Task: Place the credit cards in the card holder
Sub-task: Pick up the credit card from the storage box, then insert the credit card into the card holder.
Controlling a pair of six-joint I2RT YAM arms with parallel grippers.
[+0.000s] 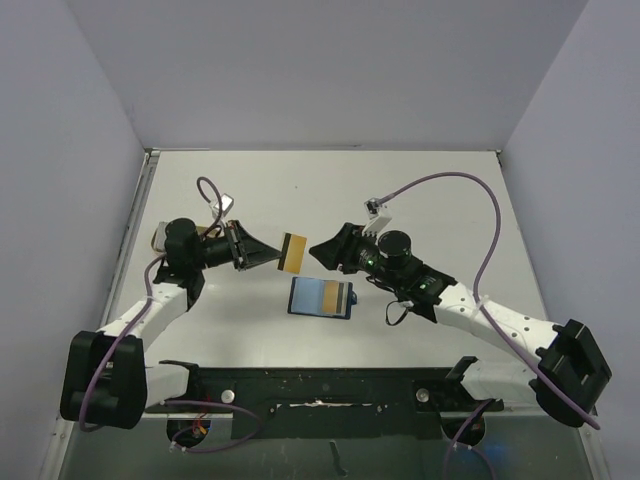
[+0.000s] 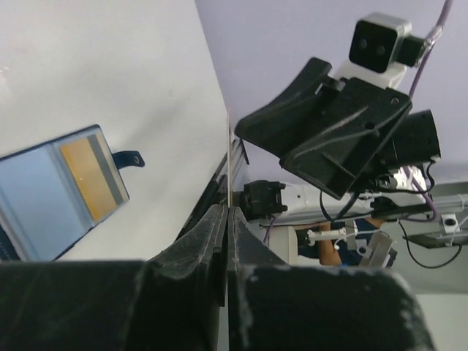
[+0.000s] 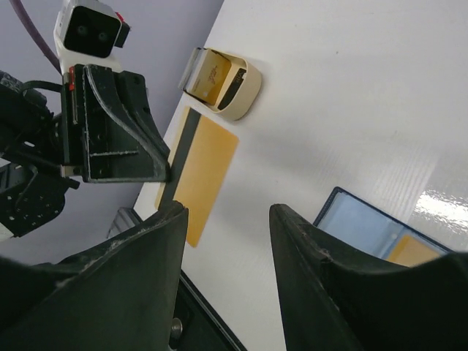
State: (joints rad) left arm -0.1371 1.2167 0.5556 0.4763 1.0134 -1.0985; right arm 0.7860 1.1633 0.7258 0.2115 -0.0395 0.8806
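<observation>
Looking down from the top camera, the left hand (image 1: 272, 254) is clamped on one long edge of a tan credit card (image 1: 294, 253), which hangs above the white worktop (image 1: 420, 190) at the frame's centre. The right hand (image 1: 320, 250) faces it from the right, just beside the card's free edge. Directly below them in the frame, the navy card holder (image 1: 322, 298) lies unfolded on the worktop, light blue inside, with a second tan card (image 1: 338, 296) on its right half. From the left wrist camera, the two fingers are pressed together on the held card, seen edge-on as a thin pale line; the holder sits at the left edge and the right hand at upper right. From the right wrist camera, the right hand's fingers stand spread apart with nothing between them. Beyond them is the held card with its dark stripe, and a beige tray (image 3: 245, 91) lies at upper centre. A corner of the holder shows at lower right.
</observation>
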